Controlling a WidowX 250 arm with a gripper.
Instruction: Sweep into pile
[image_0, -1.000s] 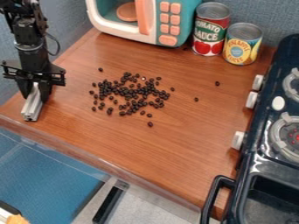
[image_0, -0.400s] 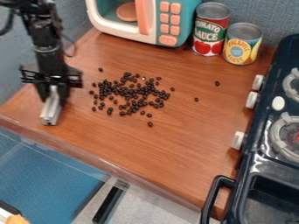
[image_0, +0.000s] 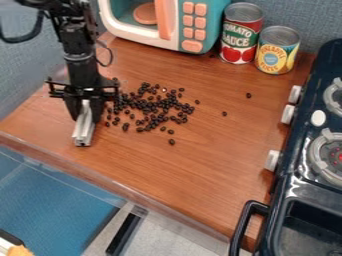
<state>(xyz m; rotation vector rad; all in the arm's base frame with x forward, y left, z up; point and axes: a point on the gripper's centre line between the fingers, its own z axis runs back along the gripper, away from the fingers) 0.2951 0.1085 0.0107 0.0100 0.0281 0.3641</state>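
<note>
Beans (image_0: 152, 107), small and dark, are scattered over the wooden surface (image_0: 194, 170), most of them clustered just beside the pincer (image_0: 85, 113), in which a silver bar (image_0: 83, 132) is gripped; a few are spread toward the stove (image_0: 288, 182).

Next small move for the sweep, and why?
Probably nudge the metal bar a little toward the stove, kept low: the gripper holds it just left of the main bean cluster in the image, and a few stray beans lie off the cluster's near side.
</note>
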